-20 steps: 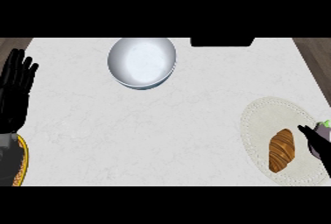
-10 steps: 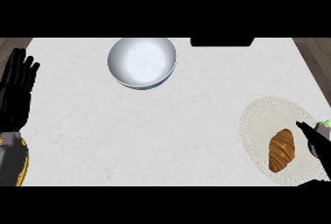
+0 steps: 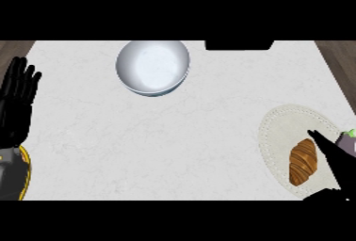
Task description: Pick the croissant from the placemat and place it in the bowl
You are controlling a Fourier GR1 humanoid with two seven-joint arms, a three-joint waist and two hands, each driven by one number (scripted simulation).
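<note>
Croissant [image 3: 303, 161] lies on pale placemat [image 3: 285, 127] at right side of white worktop [image 3: 173, 141]. My right hand [image 3: 332, 157] hovers beside it, fingers straight, grasping nothing. My left hand [image 3: 17, 101] rests open at left edge, fingers up. Bowl [image 3: 153, 67] sits well apart, near far edge.

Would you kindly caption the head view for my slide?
Right hand reaches beside the croissant on the placemat; bowl waits.
</note>
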